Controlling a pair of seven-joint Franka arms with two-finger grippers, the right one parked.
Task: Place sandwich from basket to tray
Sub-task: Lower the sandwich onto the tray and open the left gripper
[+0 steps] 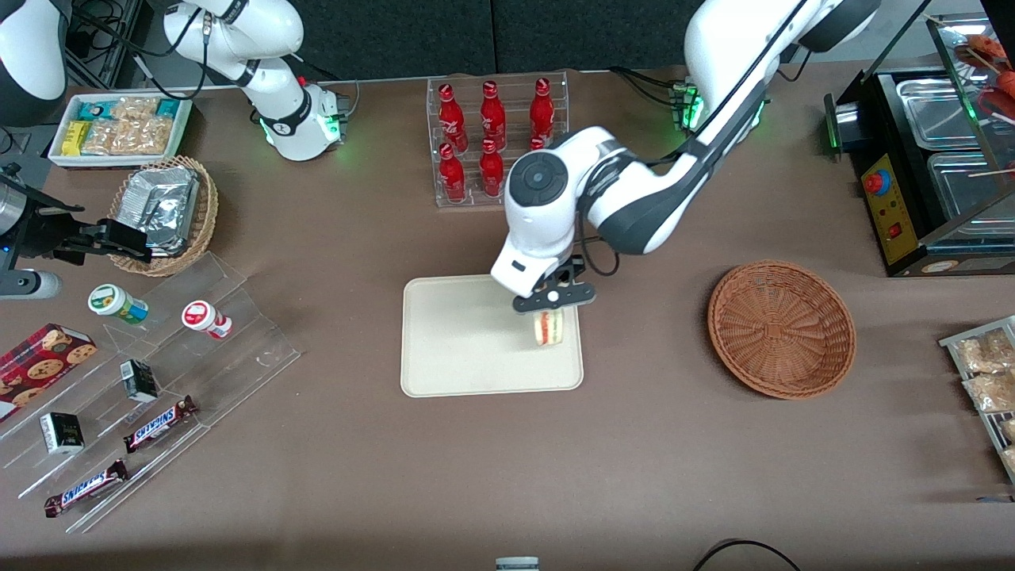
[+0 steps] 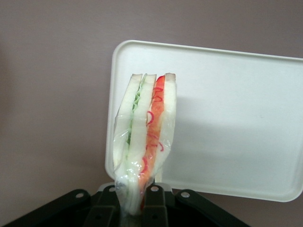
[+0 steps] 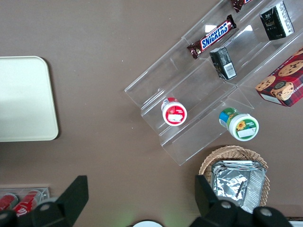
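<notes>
While the gripper (image 1: 553, 305) hangs over the tray (image 1: 460, 349), at its edge toward the working arm's end of the bench, it is closed on the sandwich (image 1: 549, 327), pinching one end of the wedge with the rest dangling below. Wrist view shows the sandwich (image 2: 144, 146) in clear film wrap, cut edge outward: white bread, green layer, red-orange layer. Looks light and soft; the film is likely slippery and the bread will squash, so grip across the flat bread faces near the thick end, gentle force. Whether it touches the tray I can't tell. The basket (image 1: 781, 329) sits empty, well apart toward the working arm's end. Readable text: "SNICKERS" on two bars (image 1: 160, 423) on the clear stand (image 1: 238, 349). Red bottles (image 1: 492, 135) carry white script, unreadable
</notes>
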